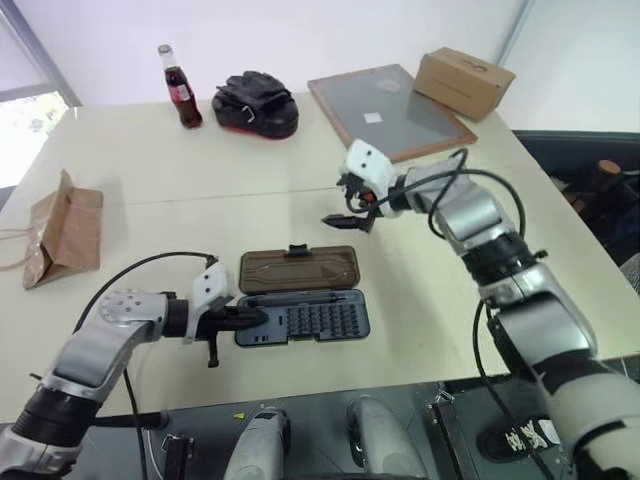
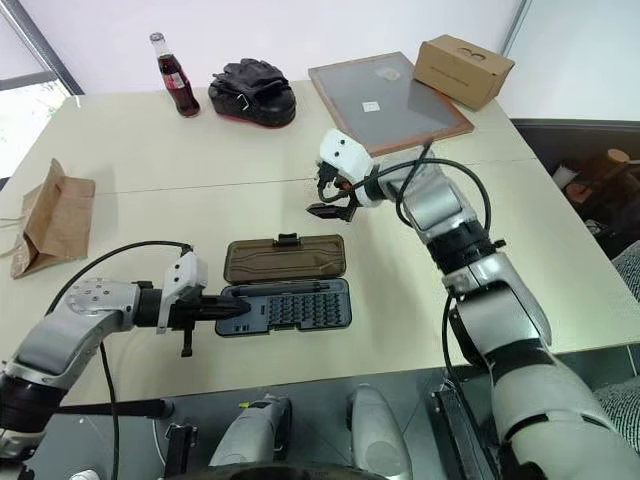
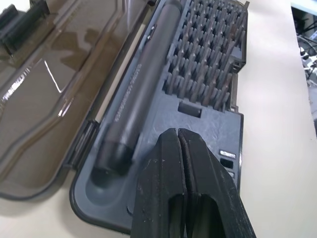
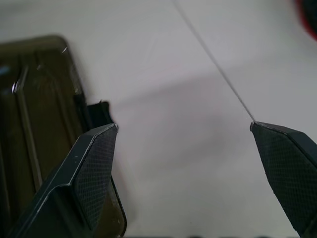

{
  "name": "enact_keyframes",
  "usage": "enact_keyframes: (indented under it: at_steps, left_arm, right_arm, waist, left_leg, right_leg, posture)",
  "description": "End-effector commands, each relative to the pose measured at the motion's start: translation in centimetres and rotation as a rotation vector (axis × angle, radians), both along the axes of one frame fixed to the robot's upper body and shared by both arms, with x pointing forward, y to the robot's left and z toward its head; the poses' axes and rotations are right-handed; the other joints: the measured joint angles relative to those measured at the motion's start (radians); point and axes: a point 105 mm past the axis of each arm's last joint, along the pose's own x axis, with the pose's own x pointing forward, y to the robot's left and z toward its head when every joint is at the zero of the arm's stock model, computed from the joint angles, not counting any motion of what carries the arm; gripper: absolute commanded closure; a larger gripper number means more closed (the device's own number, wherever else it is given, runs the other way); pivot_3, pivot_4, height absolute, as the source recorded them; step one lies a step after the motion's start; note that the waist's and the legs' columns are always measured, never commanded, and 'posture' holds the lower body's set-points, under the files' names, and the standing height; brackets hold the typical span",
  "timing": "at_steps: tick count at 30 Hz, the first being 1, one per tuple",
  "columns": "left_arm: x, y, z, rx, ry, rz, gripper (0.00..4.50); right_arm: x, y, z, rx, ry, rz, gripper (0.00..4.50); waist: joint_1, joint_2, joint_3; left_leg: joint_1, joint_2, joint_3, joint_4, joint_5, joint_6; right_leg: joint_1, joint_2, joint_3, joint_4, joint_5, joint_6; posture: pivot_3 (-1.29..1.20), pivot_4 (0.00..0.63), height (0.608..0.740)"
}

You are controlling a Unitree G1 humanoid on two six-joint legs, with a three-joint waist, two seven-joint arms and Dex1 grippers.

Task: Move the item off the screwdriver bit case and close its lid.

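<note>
The screwdriver bit case (image 1: pixel 320 320) lies open near the table's front edge, with rows of bits and a dark driver handle (image 3: pixel 143 84) in its tray. Its smoky-brown lid (image 1: pixel 298 268) lies flat on the far side, latch tab (image 1: pixel 297 249) pointing away. My left gripper (image 1: pixel 262 318) is shut and empty, its tips over the tray's left end. My right gripper (image 1: pixel 348 216) hangs open above the table just beyond the lid, nothing between its fingers. The item, a flat brown paper bag (image 1: pixel 65 232), lies far to the left on the table, apart from the case.
At the table's back stand a cola bottle (image 1: pixel 180 88), a black glove-like bundle (image 1: pixel 255 103), a wood-framed grey board (image 1: pixel 388 110) and a cardboard box (image 1: pixel 463 80). Bare tabletop (image 1: pixel 200 200) spreads between the case and these.
</note>
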Motion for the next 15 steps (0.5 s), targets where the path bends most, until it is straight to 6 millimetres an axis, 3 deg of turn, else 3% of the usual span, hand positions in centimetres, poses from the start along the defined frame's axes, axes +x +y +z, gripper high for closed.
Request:
enact_keyframes:
  at_steps: [1,7,15]
  left_arm:
    - [-0.5,0.9,-2.2,0.069,0.053,0.033,4.45]
    - [-0.9,1.5,-3.6,0.106,0.071,0.059,4.45]
    - [-1.7,1.6,-5.0,0.124,0.104,0.067,4.45]
  right_arm:
    - [0.7,0.1,-1.3,-0.117,-0.012,0.06,0.0]
    - [1.3,-0.1,-3.9,-0.192,0.013,0.064,0.0]
    - [1.7,-0.3,-4.5,-0.185,0.026,0.036,0.0]
  waist:
    - [0.0,0.0,0.0]
    - [0.0,0.001,0.0]
    - [-0.001,0.003,-0.002]
  left_leg:
    - [0.0,0.0,0.0,0.0,0.0,0.0]
    - [0.0,0.0,0.0,0.0,0.0,0.0]
    - [0.015,0.0,0.0,-0.003,0.0,0.0]
  right_leg:
    - [0.0,0.0,0.0,0.0,0.0,0.0]
    - [0.0,0.0,0.0,0.0,0.0,0.0]
    - [0.013,0.0,0.001,0.0,-0.001,-0.002]
  posture:
    - [0.0,0.15,0.74]
    - [0.0,0.15,0.74]
    - [0.0,0.15,0.74]
